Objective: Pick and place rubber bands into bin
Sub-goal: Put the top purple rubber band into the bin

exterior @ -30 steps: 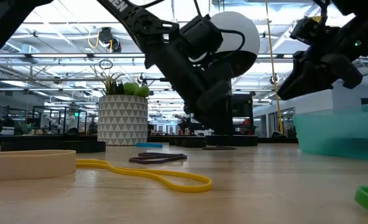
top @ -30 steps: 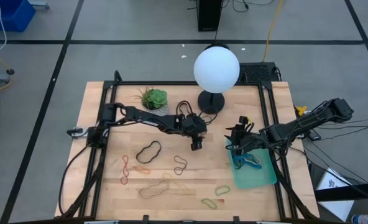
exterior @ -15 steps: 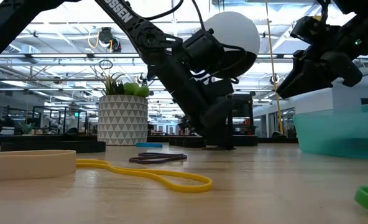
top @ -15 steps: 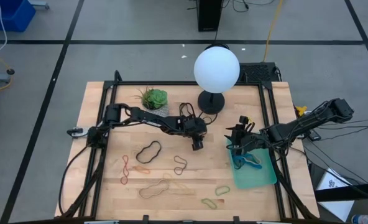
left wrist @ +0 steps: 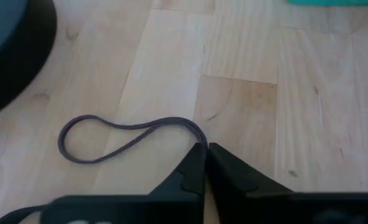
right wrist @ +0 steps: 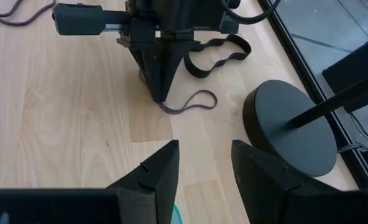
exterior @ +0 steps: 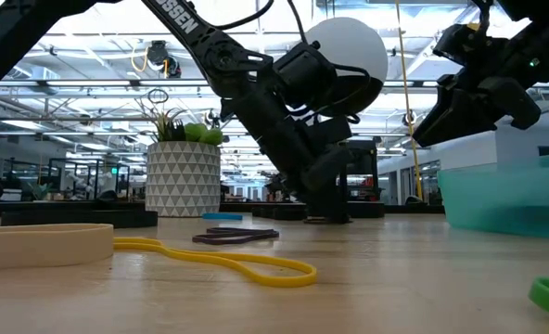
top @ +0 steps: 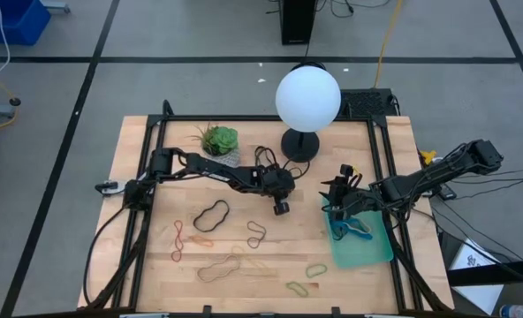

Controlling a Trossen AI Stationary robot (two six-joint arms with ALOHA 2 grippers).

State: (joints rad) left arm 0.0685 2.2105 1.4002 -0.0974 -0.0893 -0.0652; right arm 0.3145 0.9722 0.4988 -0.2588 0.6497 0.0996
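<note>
So the left gripper (left wrist: 205, 151) is down on the table (top: 138, 221) near the middle, just in front of the lamp base (top: 299, 144), w/ its fingers pinched together on one end of a thin grey-purple rubber band (left wrist: 119, 140). The rest of that band lies flat on the wood in a wavy loop, so it's clamped but not lifted afaict. From the right wrist cam you can see the same band (right wrist: 187, 102) poking out from under the closed tips, close to the round black lamp base (right wrist: 289, 127).

The right gripper (top: 343, 196) hangs over the near-lamp corner of the bin (top: 372, 252) on the right side of the table, fingers (right wrist: 162, 171) spread apart w/ nothing between them. The teal bin already has a blue band (top: 348, 231) in it.

Other rubber bands are scattered on the front half of the table: a black one (top: 212, 215), red (top: 178, 240), tan (top: 219, 268), another dark one (top: 256, 233), plus two yellow-green (top: 316, 269) near the bin's front edge. In the low cam a yellow band (exterior: 228, 260) lies close to the lens.

Plant pot (top: 219, 140) sits at the back, left of the lamp w/ the big white globe (top: 307, 97).
</note>
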